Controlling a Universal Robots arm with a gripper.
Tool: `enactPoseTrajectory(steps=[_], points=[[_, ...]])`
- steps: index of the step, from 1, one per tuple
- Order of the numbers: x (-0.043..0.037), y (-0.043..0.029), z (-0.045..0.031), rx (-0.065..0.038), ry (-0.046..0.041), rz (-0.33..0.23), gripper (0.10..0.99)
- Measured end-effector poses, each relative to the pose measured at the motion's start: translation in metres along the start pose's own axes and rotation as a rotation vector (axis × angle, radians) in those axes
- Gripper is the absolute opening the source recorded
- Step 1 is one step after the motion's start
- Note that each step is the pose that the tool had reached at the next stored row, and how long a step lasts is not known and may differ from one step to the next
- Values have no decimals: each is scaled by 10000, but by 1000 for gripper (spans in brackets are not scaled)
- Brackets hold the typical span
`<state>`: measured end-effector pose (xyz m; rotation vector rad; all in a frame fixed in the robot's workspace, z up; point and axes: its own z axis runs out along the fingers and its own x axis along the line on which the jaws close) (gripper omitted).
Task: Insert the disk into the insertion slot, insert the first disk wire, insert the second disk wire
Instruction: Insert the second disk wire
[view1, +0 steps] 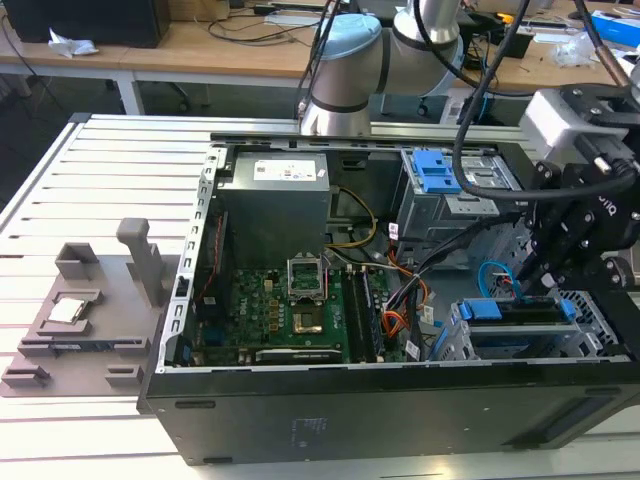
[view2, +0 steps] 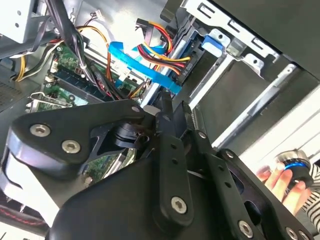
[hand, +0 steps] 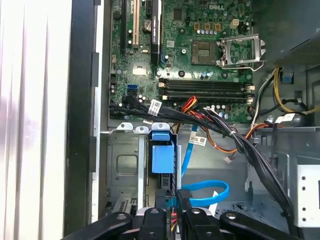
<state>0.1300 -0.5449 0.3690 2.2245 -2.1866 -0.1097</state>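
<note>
Since the disk (view1: 515, 312) already sits in the insertion slot (view1: 470, 345) at the exterior view's right, with its long axis level along the case front, the gripper (view1: 530, 270) hangs directly above its rear end, beside the blue wire (hand: 202, 192). It holds nothing.

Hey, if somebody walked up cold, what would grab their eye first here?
Probably the open computer case with its green motherboard exposed. Next, the black gripper hanging over the drive cage at the exterior view's right, where the blue-framed disk sits, with a blue ribbon cable looping nearby.
</note>
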Motion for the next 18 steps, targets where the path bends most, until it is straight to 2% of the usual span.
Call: enactPoseTrajectory(steps=[3,5,7,18], points=[[-9,3,-51,1,0,0,220],[-15,6,-88,1,0,0,106],[-18,8,-123,1,0,0,106],[-19,8,-132,1,0,0,106]])
